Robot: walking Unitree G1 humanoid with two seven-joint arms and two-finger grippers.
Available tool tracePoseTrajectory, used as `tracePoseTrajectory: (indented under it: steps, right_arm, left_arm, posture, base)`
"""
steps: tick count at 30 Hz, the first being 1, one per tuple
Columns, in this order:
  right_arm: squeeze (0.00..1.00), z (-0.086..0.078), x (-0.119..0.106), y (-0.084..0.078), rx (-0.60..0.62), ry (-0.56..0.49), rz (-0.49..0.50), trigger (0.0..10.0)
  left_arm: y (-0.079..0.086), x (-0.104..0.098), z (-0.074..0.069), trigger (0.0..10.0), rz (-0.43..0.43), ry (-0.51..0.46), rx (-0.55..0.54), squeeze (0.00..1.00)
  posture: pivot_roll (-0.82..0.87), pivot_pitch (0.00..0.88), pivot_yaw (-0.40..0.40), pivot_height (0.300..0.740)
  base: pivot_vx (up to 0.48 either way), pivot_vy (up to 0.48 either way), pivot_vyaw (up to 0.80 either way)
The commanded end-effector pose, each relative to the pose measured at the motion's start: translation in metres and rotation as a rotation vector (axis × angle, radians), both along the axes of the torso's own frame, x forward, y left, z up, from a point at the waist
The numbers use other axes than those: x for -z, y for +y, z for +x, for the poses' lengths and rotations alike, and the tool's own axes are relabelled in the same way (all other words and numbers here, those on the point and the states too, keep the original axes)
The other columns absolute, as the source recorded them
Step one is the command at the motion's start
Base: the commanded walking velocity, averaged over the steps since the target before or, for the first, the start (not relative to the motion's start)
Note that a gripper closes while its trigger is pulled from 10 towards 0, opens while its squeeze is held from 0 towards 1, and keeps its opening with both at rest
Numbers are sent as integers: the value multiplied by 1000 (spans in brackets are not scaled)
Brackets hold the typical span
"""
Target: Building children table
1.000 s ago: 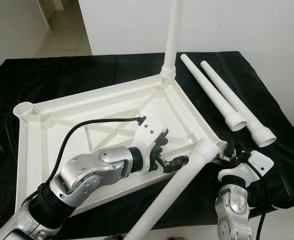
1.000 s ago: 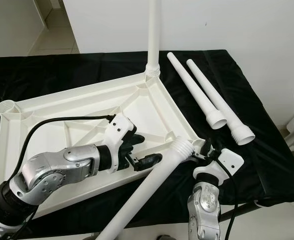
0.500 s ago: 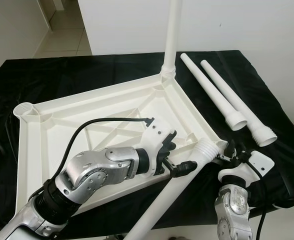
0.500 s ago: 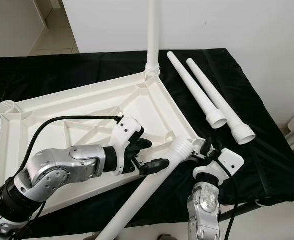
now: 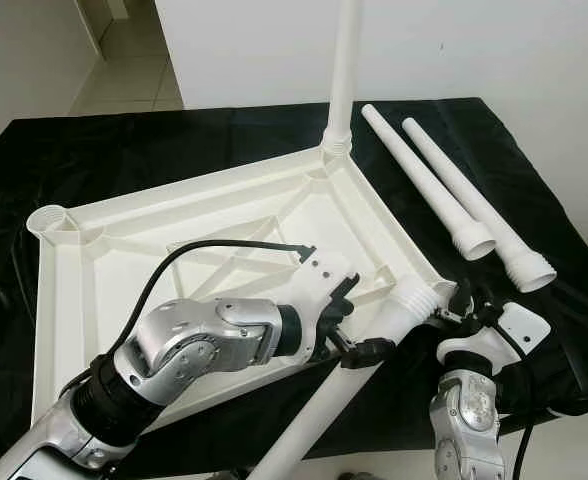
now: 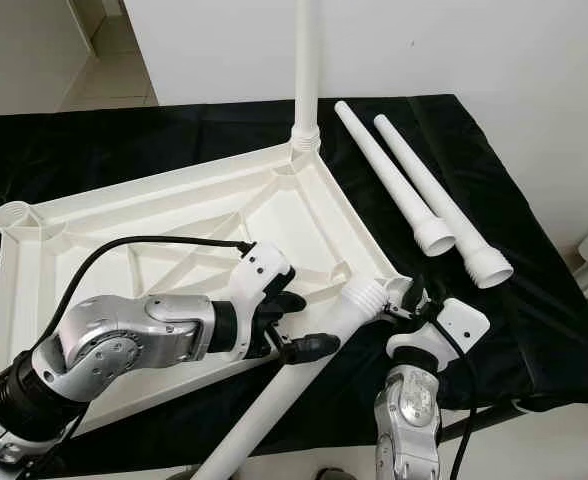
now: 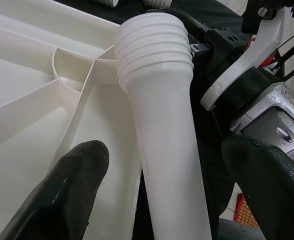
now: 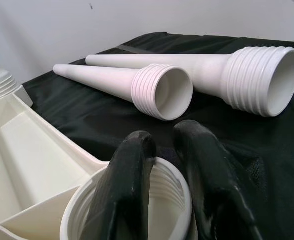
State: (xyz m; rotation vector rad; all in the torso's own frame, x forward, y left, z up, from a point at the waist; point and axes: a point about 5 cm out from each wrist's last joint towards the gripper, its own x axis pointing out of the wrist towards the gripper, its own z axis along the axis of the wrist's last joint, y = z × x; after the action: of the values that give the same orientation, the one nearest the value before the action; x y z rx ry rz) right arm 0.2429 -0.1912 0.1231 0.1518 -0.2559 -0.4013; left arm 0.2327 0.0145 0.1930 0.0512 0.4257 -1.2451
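White plastic tabletop [image 5: 174, 240] lies upside down on a black cloth [image 5: 124, 150], ribbed underside up, threaded sockets at the corners. One leg [image 5: 342, 70] stands upright in the far corner socket.

Left gripper [image 5: 359, 345] — fingers spread either side of a loose leg [image 5: 344, 400], not clamped; in the left wrist view one finger [image 7: 72, 195] sits over the tabletop, the other [image 7: 267, 185] on the far side of the shaft. The leg's threaded end [image 7: 154, 45] rests tilted against the near right corner socket [image 8: 132, 200], not seated in it.

Right gripper [image 6: 411, 300] at that same corner — one finger [image 8: 129, 190] inside the socket mouth, the other [image 8: 212, 185] outside, pinching the rim.

Two spare legs [image 5: 464, 200] lie side by side on the cloth to the right, threaded ends toward the robot.
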Motion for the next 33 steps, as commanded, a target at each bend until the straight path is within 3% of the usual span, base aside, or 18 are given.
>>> tracePoseTrajectory:
  steps: [1, 33]
  right_arm:
    - [0, -6, 19, 0, 11, 95, 22, 10000]
    - [0, -7, 19, 0, 20, 98, 24, 10000]
  left_arm:
    - [-4, 0, -13, 10000, -36, 78, 214, 0]
    - [-15, 1, -17, 10000, 9, 113, 258, 0]
  posture:
    - [-31, 155, 89, 740]
    - [-41, 159, 95, 740]
  base:
    - [0, 0, 0]
    - [0, 0, 0]
